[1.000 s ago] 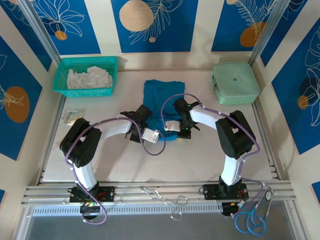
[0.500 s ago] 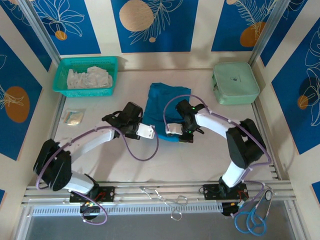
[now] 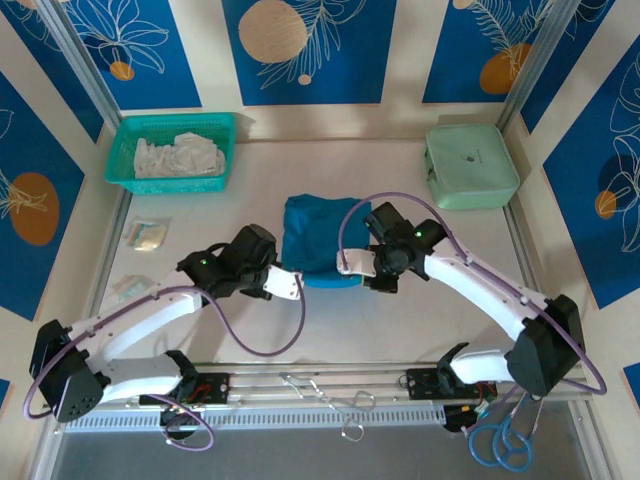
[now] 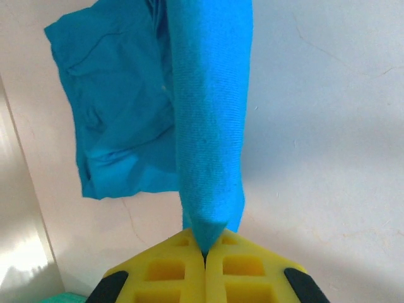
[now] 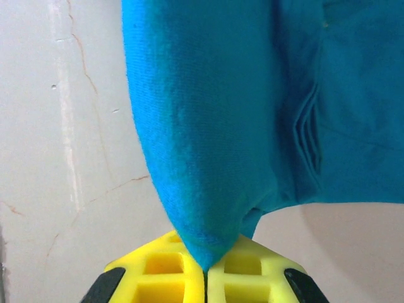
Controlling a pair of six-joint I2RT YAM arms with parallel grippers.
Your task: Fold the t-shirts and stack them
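One teal-blue t-shirt (image 3: 315, 235) lies bunched on the table's middle, its near edge lifted. My left gripper (image 3: 288, 285) is shut on the near-left part of that edge. In the left wrist view a taut ridge of the t-shirt (image 4: 208, 113) runs down into the closed yellow gripper (image 4: 205, 252). My right gripper (image 3: 352, 265) is shut on the near-right part. The right wrist view shows the t-shirt (image 5: 252, 95) narrowing to a point pinched in the gripper (image 5: 205, 268). The rest of the cloth hangs slack beyond the pinch.
A green basket (image 3: 122, 150) holding white cloths stands at the back left. A mint-green case (image 3: 470, 165) sits at the back right. Small packets (image 3: 147, 233) lie left of the arms. Forceps (image 3: 335, 400) and blue scissors (image 3: 505, 440) rest on the front rail.
Both arms have risen, lifting the t-shirt's near edge with them. Its far edge has slid nearer. Both grips stay shut.
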